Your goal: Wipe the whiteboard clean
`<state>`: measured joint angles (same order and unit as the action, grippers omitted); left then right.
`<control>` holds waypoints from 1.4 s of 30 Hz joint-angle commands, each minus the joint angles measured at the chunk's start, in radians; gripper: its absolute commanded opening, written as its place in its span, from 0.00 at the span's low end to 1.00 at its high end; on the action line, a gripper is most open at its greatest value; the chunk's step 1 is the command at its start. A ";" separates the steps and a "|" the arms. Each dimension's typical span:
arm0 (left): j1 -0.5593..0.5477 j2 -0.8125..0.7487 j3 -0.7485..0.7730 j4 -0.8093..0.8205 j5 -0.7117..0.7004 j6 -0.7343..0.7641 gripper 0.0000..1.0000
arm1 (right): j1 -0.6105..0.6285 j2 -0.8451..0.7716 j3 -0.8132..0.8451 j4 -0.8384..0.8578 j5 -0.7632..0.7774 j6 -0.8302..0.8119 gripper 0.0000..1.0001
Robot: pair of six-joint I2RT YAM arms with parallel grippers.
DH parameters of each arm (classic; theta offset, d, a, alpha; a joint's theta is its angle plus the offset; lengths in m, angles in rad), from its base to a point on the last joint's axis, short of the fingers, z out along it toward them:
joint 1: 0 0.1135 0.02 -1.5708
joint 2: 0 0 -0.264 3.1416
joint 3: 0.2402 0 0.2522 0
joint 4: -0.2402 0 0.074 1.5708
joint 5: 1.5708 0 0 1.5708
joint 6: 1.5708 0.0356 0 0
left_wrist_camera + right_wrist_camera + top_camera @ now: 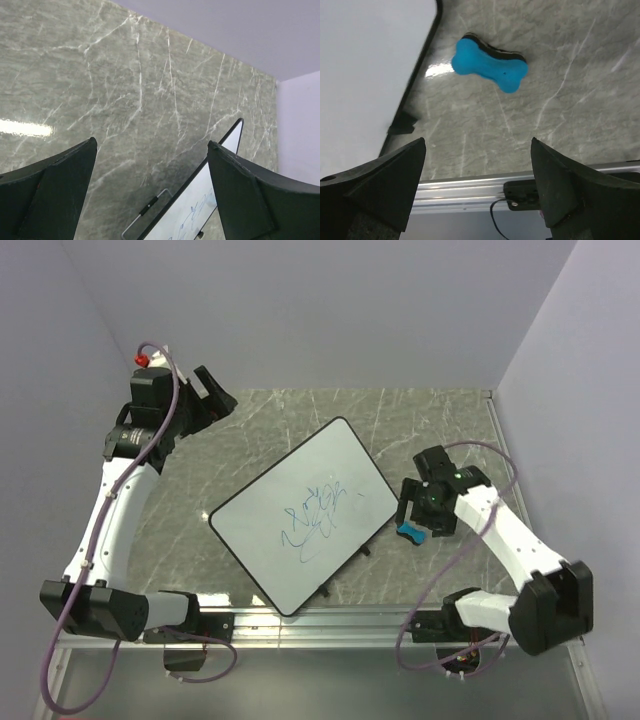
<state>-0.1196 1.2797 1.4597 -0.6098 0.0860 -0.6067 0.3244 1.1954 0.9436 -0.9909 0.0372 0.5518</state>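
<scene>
The whiteboard (255, 530) lies tilted in the middle of the marble table, with blue scribbles (315, 512) near its centre. A small blue bone-shaped eraser (410, 534) rests on the table just off the board's right edge. My right gripper (418, 508) hovers over it, open. In the right wrist view the eraser (490, 67) lies ahead of the wide-apart jaws (478, 141), with nothing between them and the whiteboard (365, 65) to the left. My left gripper (215, 395) is raised at the back left, open and empty (152, 142). The whiteboard's corner (200, 200) shows below it.
An aluminium rail (330, 620) runs along the table's near edge and also shows in the right wrist view (470, 182). A thin wire bracket (150, 205) sticks out beside the board. A black clip (402, 122) sits on the board's edge. Pale walls close in the back and both sides.
</scene>
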 commanded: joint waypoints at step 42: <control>-0.086 0.064 -0.035 0.038 -0.008 0.027 0.94 | -0.170 0.432 -0.043 0.218 0.017 -0.030 0.44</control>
<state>-0.1833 1.3312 1.3792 -0.6022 0.0990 -0.5877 0.1661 1.6428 0.9207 -0.8043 -0.0044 0.5152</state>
